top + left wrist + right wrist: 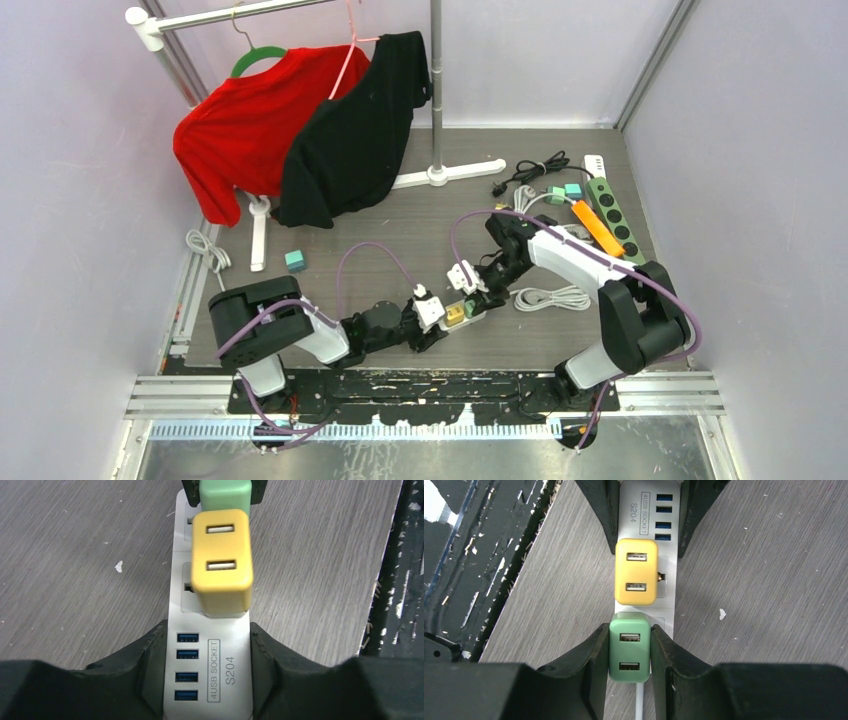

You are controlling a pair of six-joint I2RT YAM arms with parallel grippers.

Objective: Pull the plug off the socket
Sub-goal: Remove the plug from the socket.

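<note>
The white power strip (235,672) is laid on the grey worktop (75,555) and is clamped at its USB end by the left jaws, which appear to be pressed against both its edges. The green plug (629,650), seated in the strip just beside the yellow plug (222,560), is gripped by the closed right jaws. Its prongs are hidden, and in the left wrist view its far part is cut off by the frame

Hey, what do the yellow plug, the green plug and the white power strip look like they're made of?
Yellow plug: likely moulded plastic, matte, with rounded edges and an even colour.
Green plug: same look, probably matte plastic.
Power strip: white plastic, it seems, smooth with a slight sheen and printed lettering.
</note>
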